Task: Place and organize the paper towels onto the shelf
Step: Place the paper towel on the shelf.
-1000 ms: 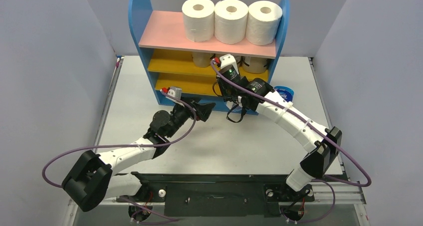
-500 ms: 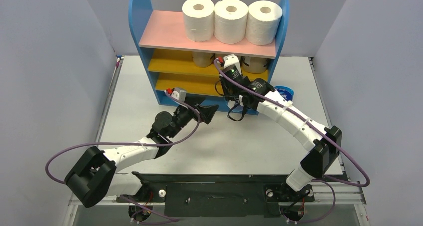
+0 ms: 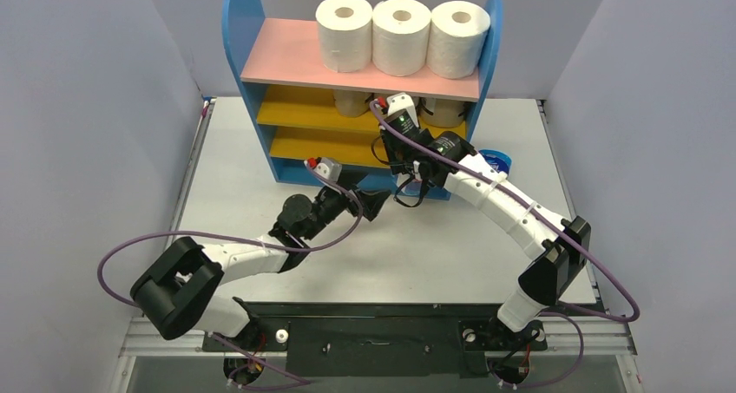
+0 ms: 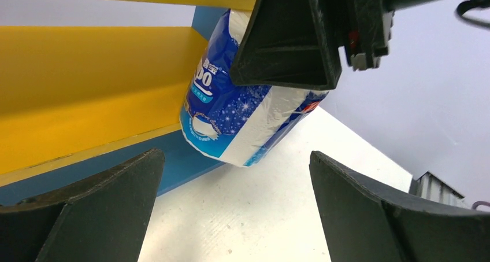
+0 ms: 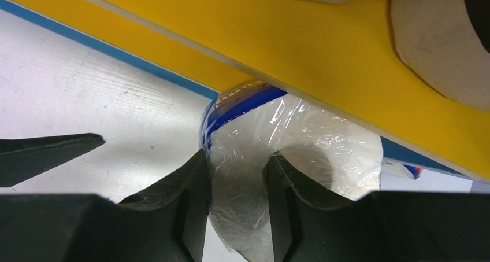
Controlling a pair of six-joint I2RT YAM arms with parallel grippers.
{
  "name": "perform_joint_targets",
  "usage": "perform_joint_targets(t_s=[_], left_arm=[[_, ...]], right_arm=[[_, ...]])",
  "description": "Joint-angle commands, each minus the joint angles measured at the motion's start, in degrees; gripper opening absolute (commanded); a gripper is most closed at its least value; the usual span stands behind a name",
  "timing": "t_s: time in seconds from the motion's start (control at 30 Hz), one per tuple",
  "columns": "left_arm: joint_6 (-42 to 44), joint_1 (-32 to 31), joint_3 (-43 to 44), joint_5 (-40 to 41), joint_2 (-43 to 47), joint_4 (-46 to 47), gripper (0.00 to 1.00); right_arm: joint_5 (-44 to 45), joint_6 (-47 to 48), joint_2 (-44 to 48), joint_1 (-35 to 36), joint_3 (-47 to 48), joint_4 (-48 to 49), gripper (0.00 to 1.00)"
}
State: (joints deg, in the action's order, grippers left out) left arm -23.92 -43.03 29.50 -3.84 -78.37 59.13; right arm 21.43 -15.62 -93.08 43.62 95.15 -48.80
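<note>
this is a robotics lab test cell, not a home or a shop. plain grey panels close off the left, back and right sides of a white surface, making a bare booth. two white-and-black robot arms, the left arm and the right arm, are bolted to a black base plate at the bottom of the frame, with a metal rail beside it. loose purple cables loop out from the arms. at the upper centre stands a small shelf in toy-bright blue, pink and yellow, with paper towels lined up on top like a staged prop.
</note>
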Motion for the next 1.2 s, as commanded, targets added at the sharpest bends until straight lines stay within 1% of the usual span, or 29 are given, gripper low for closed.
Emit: perform_joint_targets(t_s=[0.0,0.1,0.37,0.6,1.0,1.17], left_arm=[[5.61,-1.03,4.01,-1.45,-3.43,6.28,0.96],[8.07,-1.67,5.73,-0.98,-5.81,5.38,0.96],[13.94,-3.49,10.15,0.58,-11.50,6.71,0.96],[14.48,-4.37,12.10,1.52,-17.60,11.14,0.96],[14.70,-5.31,14.77,2.69,-23.55,15.80,0.96],[14.62,-5.34,15.76,3.32,-25.47,16.87,0.96]], right_arm=[[3.35,1.11,-1.36,-0.97,5.06,4.36,0.25],[3.51,1.04,-1.50,-0.97,5.26,4.19,0.25],[3.57,1.03,-1.53,-1.16,5.73,4.15,0.25],[3.44,0.78,-1.53,-1.29,5.70,4.16,0.26],[1.75,0.66,-0.98,-1.79,5.89,4.07,0.27],[1.48,0.47,-1.58,-1.80,6.46,3.29,0.31]])
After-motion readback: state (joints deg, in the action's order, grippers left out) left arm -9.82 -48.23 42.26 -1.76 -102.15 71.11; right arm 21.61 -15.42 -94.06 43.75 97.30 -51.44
